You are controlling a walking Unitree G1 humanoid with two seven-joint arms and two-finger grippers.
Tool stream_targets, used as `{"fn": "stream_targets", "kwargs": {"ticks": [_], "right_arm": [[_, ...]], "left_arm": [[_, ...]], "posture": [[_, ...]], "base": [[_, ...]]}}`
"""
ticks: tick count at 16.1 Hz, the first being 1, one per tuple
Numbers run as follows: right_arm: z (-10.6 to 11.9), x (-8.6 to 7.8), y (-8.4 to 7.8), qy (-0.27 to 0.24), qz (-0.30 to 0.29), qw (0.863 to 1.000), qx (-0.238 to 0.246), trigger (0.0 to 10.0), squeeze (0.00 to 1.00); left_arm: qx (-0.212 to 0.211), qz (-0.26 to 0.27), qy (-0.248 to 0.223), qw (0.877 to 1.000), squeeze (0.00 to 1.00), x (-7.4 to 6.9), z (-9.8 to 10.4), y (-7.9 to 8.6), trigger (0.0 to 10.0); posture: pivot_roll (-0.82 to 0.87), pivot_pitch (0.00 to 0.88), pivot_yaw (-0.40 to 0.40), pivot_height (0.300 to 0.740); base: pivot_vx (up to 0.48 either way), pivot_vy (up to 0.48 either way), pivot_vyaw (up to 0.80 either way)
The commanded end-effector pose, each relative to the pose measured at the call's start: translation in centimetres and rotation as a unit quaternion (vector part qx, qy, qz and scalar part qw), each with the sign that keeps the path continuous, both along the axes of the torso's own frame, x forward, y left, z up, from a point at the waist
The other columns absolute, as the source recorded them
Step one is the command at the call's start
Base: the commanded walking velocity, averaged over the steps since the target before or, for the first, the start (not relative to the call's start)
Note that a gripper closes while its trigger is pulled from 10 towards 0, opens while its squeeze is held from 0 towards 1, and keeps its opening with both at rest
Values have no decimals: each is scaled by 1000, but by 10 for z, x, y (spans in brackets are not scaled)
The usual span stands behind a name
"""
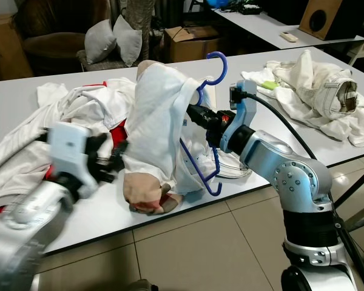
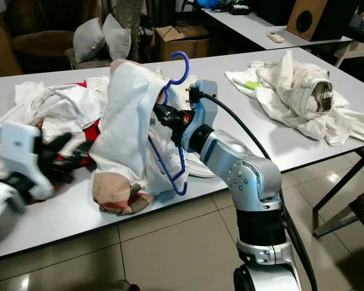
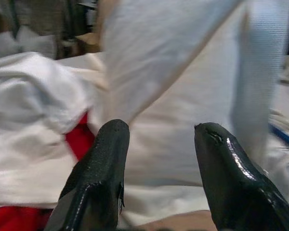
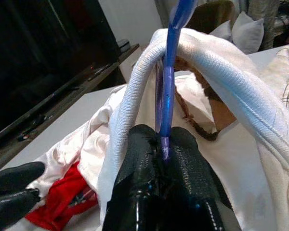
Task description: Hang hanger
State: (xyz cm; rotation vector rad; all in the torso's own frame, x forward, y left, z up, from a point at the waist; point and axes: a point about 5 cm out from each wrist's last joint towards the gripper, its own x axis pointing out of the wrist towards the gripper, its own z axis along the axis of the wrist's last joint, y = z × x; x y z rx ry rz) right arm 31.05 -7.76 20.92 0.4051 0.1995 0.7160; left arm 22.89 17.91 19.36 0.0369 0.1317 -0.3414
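A blue plastic hanger (image 1: 211, 124) stands upright over the table's front edge, its hook (image 1: 219, 65) pointing up. A white garment (image 1: 158, 121) with tan cuffs drapes over it and hangs down to the table. My right gripper (image 4: 162, 144) is shut on the hanger's blue bar, right under the garment's collar (image 4: 192, 48). My left gripper (image 3: 159, 144) is open, just short of the white cloth, on the left of the garment in the head views (image 1: 109, 159); nothing sits between its fingers.
A heap of white and red clothes (image 1: 67, 115) covers the left of the white table (image 1: 273, 145). Another cream garment (image 1: 324, 91) lies at the right end. Behind are a second table, a cardboard box (image 1: 191, 41) and cushions (image 1: 112, 39). Tiled floor lies below.
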Motion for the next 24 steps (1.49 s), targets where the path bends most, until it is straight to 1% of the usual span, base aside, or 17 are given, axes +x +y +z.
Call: {"fn": "stream_targets", "kwargs": {"ticks": [1, 4, 6, 7, 8, 9, 10, 12, 13, 15, 16, 17, 19, 21, 22, 23, 24], "right_arm": [[3, -3, -2, -17, 8, 1000, -8, 10000, 0], [4, -6, -3, -29, 17, 999, -6, 10000, 0], [5, -6, -3, -32, 19, 999, 3, 10000, 0], [4, -5, -3, -30, 17, 999, 5, 10000, 0], [1, -3, -5, -24, 14, 1000, 2, 10000, 0], [-2, 0, -5, -18, 8, 1000, -2, 10000, 0], [-5, 2, -6, -10, -3, 1000, -3, 10000, 0], [-11, 7, -10, -1, -25, 1000, -8, 10000, 0], [-14, 8, -12, 1, -31, 999, -11, 10000, 0], [-18, 9, -16, 3, -41, 999, -13, 10000, 0], [-19, 10, -18, 4, -45, 999, -13, 10000, 0], [-20, 11, -19, 5, -51, 999, -14, 10000, 0], [-21, 12, -20, 5, -58, 998, -12, 10000, 0], [-21, 12, -20, 3, -59, 998, -10, 10000, 0], [-20, 13, -20, 2, -59, 998, -10, 10000, 0], [-20, 13, -19, 1, -59, 998, -8, 10000, 0], [-19, 14, -19, 1, -59, 998, -7, 10000, 0]], "left_arm": [[6, 4, -5, 1000, 0, 5, -1, -1, 10000], [-6, 18, -17, 1000, 0, 10, 1, -1, 10000], [-46, -24, -16, 999, 0, 10, -1, -13, 10000], [-68, -52, -4, 996, 1000, 9, -3, -23, 10000], [-76, -108, 25, 991, 1000, 6, -8, -38, 10000], [-56, -130, 59, 988, 1000, 6, -18, -45, 10000], [-62, -125, 85, 987, 1000, 11, -25, -50, 10000], [-88, -79, 119, 986, 1000, 28, -35, -54, 10000], [-78, -75, 127, 986, 1000, 35, -38, -57, 10000], [-101, -87, 138, 981, 1000, 40, -37, -67, 10000], [-90, -86, 144, 982, 1000, 42, -38, -70, 10000], [-61, -75, 155, 983, 1000, 44, -43, -71, 10000], [65, -24, 157, 985, 1000, 52, -58, -63, 10000], [89, -15, 161, 983, 1000, 52, -62, -61, 10000], [115, -13, 160, 980, 1000, 52, -64, -59, 10000], [118, -12, 161, 980, 1000, 51, -65, -57, 10000], [121, -11, 162, 979, 792, 50, -66, -56, 7294]], "posture": [[2, 0, 11, 740], [2, 0, 13, 740], [-4, 0, 16, 740], [-7, 0, 16, 740], [-6, 0, 13, 740], [-7, 0, 12, 740], [-8, 0, 12, 740], [-13, 0, 15, 740], [-21, 0, 20, 740], [-30, 0, 28, 740], [-33, 0, 31, 740], [-36, 0, 33, 740], [-36, 0, 35, 740], [-34, 0, 35, 740], [-32, 0, 34, 740], [-30, 0, 33, 740], [-28, 0, 32, 740]], "base": [[0, 0, 0], [0, 0, 0], [0, 0, 0], [0, 0, 0], [0, 0, 0], [0, 0, 0], [0, 0, 0], [0, 0, 0], [0, 0, 0], [0, 0, 0], [0, 0, 0], [0, 0, 0], [0, 0, 0], [0, 0, 0], [0, 0, 0], [0, 0, 0], [0, 0, 0]]}}
